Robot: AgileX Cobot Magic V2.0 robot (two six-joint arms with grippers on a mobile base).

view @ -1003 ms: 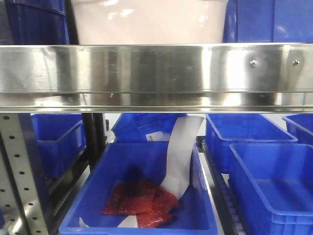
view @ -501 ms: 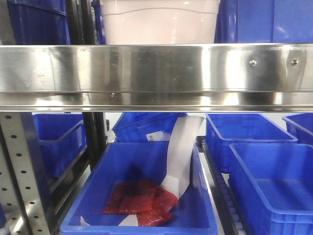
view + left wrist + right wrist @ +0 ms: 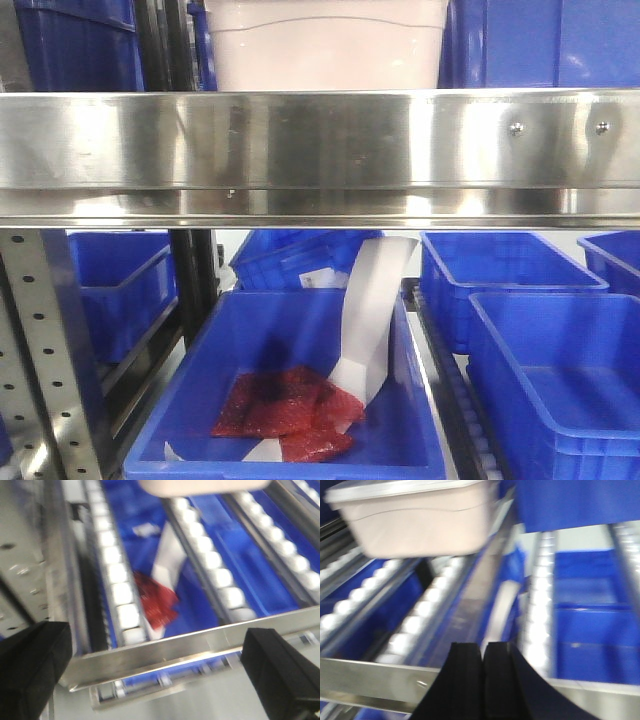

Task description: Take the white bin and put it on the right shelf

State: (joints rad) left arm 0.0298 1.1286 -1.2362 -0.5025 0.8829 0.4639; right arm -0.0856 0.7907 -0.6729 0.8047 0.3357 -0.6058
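showing pale pinkish white bin [image 3: 420, 520], curved side ridge, left tool [image 3: 160, 672] spread empty, right tool [image 3: 482, 680] closed empty

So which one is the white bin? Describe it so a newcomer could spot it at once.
Find the broad shiny steel rail running across the front view. Just above it, at the top centre, the white bin sits with dark blue crates on both sides. It is the only pale, pinkish-white tub among all-blue containers.
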